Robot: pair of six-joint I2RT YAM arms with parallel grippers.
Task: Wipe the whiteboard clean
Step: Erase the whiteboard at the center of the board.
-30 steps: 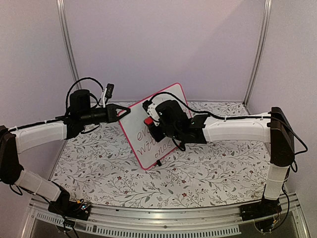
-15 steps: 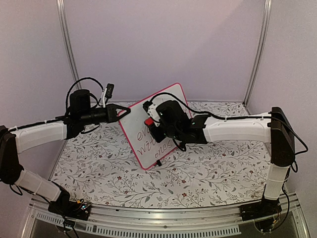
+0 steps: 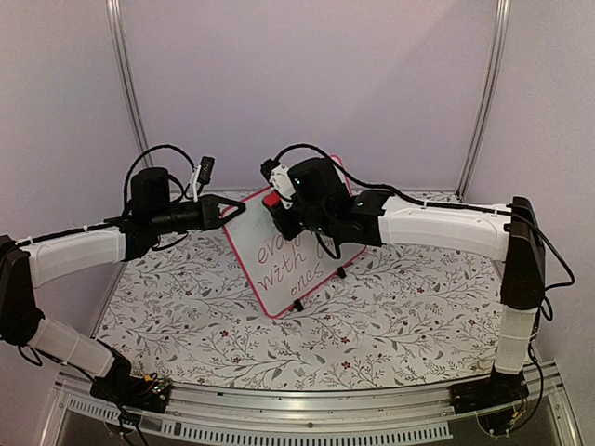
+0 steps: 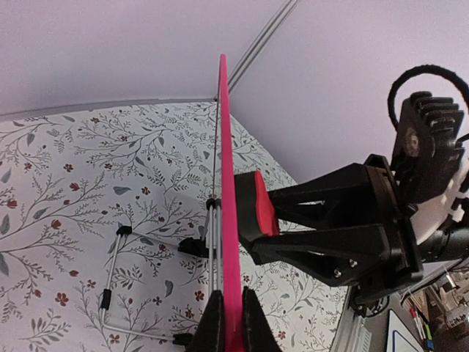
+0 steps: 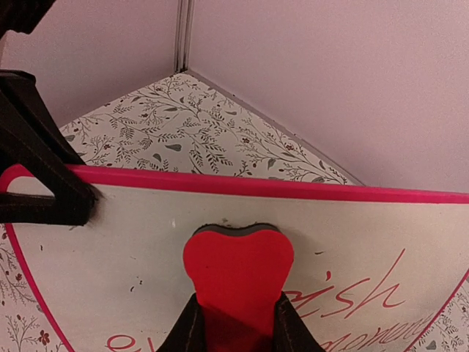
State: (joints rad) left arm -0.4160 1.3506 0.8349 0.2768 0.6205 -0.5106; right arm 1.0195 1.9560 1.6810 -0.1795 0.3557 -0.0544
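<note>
**Q:** Top view: where did your whiteboard (image 3: 279, 255) stand?

**A:** It stood propped and tilted on the flowered table (image 3: 390, 316), mid-scene, between your two arms. Handwriting (image 3: 286, 265) filled its lower half and the upper part still had some at its right. Your left tool (image 3: 240, 212) was pinched shut on the board's upper left edge. Your right tool (image 3: 277, 208) was clamped on a red eraser (image 3: 271, 198), which was set against the board's face near its top edge.

**Q:** Left wrist view?

**A:** The board showed edge-on, a pink line running up the picture. Your left tool's jaws were narrow, one on either side of it at the bottom. The eraser's flat side touched the board's right face, with the right tool behind it. A wire stand (image 4: 107, 297) on the table propped the back.

**Q:** Right wrist view?

**A:** The eraser was heart-shaped, gripped between your right tool's two fingers (image 5: 192, 326). It lay flat on the white surface just below the pink top frame. Handwriting showed at lower right and lower left. The left tool's black finger sat on the frame at the left.
</note>
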